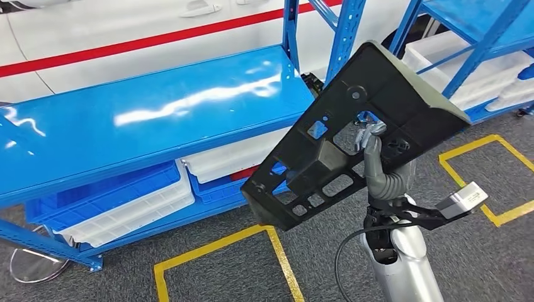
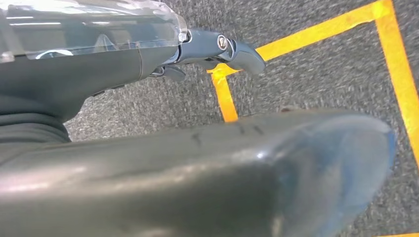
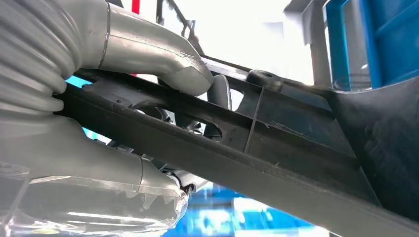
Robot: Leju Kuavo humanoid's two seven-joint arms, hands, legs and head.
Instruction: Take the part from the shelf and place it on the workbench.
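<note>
Overhead, the big blue metal shelf unit [image 1: 151,110] takes up most of the head view, its glossy top deck bare, w/ white and blue plastic bins [image 1: 126,201] on the lower level. Behind it runs a white car body w/ a red stripe [image 1: 126,38]. Grey carpet floor [image 1: 491,251] carries yellow tape squares [image 1: 220,251].

Next in size, the large black moulded plastic part [image 1: 352,132], a flat panel full of cut-outs w/ a wedge-shaped end, is off the shelf and up in the air, tilted, in front of the shelf's right post. It touches no surface.

The robot's right hand [image 1: 371,148] holds the part from underneath: in the head view its fingers poke up through one cut-out near the panel's middle. In the right wrist view the thick grey thumb [image 3: 163,59] presses on one face of a black rib while darker fingers [image 3: 220,94] curl thru an opening on the other side, so the hand is clamped on the part.

The left hand [image 2: 217,47] hangs over the carpet and tape in the left wrist view, fingers curled in w/ nothing in them.
</note>
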